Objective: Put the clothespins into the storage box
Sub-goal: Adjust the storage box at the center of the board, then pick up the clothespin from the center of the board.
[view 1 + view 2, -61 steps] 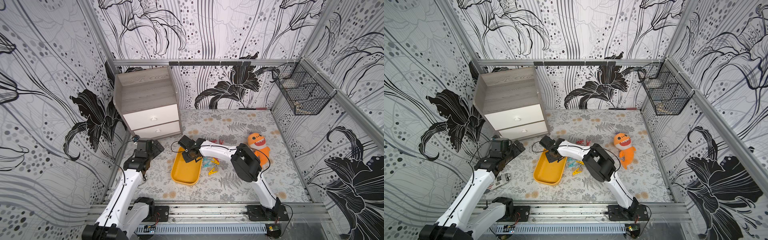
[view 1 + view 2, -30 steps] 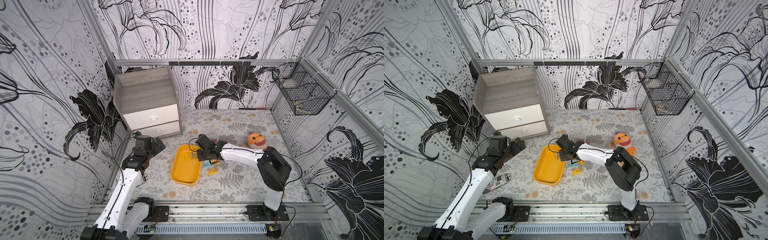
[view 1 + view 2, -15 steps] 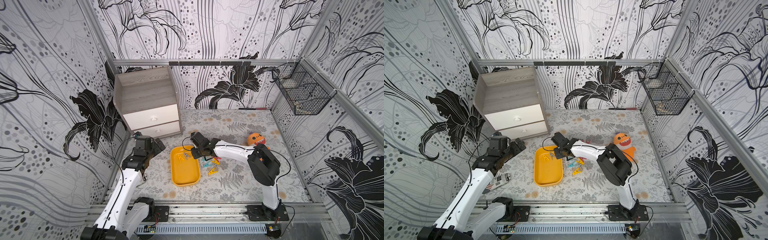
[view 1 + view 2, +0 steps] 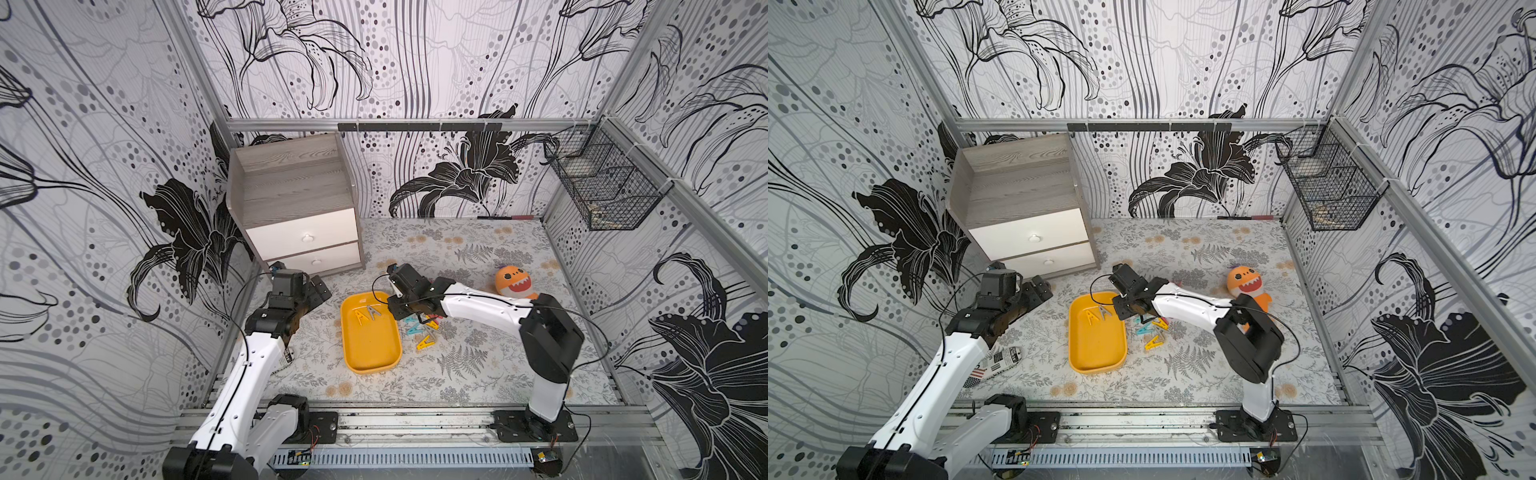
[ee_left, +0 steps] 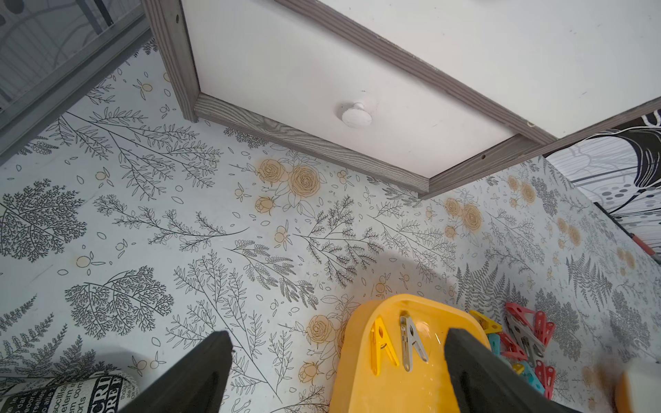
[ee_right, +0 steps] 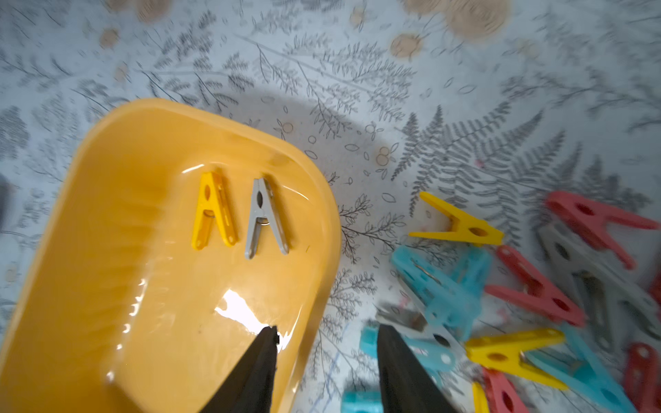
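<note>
Right wrist view: right claw (image 6: 326, 330) has its jaws partly apart with nothing between them, hanging over the near rim of the shallow yellow-orange plastic tray (image 6: 89, 250). One yellow plastic clothespin (image 6: 213, 211) and one grey plastic clothespin (image 6: 264, 218) lie flat side by side inside the tray. The remaining mixed pile of teal, red, yellow and grey clothespins (image 4: 424, 328) sits on the floral-print table (image 4: 478, 365), a little to the right of the tray, just lower right of the right claw in both top views. The right arm is much nearer the pile. The nearest teal clothespin (image 6: 432, 286) lies oblique to the closing line, so the wrist probably needs turning. Left claw (image 5: 336, 334) is wide open and empty, left of the tray. Half a second ago the right claw was further over the tray; a second ago the tray lay more tilted.
</note>
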